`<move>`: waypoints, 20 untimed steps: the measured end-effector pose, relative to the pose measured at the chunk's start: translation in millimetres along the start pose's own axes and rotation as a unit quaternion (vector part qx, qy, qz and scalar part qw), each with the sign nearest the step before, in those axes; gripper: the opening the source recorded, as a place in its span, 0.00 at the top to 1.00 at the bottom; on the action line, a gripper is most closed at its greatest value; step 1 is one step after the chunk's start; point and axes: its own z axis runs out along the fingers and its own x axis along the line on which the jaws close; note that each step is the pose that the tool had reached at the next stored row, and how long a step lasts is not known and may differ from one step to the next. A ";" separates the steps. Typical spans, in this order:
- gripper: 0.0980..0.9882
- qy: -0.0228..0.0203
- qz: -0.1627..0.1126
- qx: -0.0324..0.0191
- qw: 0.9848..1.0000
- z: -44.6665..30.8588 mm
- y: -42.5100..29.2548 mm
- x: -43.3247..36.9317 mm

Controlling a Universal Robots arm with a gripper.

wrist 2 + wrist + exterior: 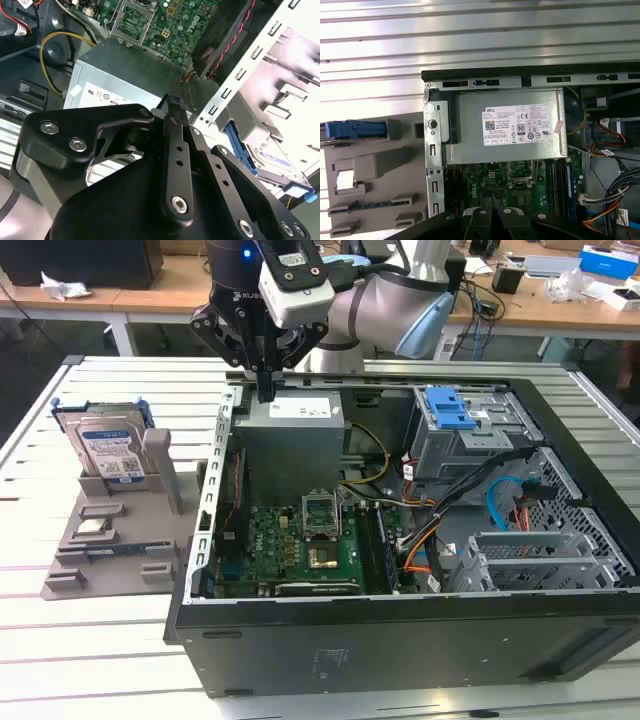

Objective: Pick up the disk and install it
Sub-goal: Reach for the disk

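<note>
Disk (108, 452) not in the PC case (400, 625) yet: upright in the grey holder (100, 540) beside it, exterior view's left. Gripper (265, 393) closed, empty, above the power supply (290, 435) corner. Approach step; the pick calls for crossing the case wall and opening the jaws.

Bright, even light falls on the computer case (400, 620). Beside it, the slatted counter (470, 40) glares white in both wrist views.
</note>
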 end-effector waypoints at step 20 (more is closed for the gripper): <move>0.99 0.000 0.000 0.000 1.000 -0.9 -2.6 35.0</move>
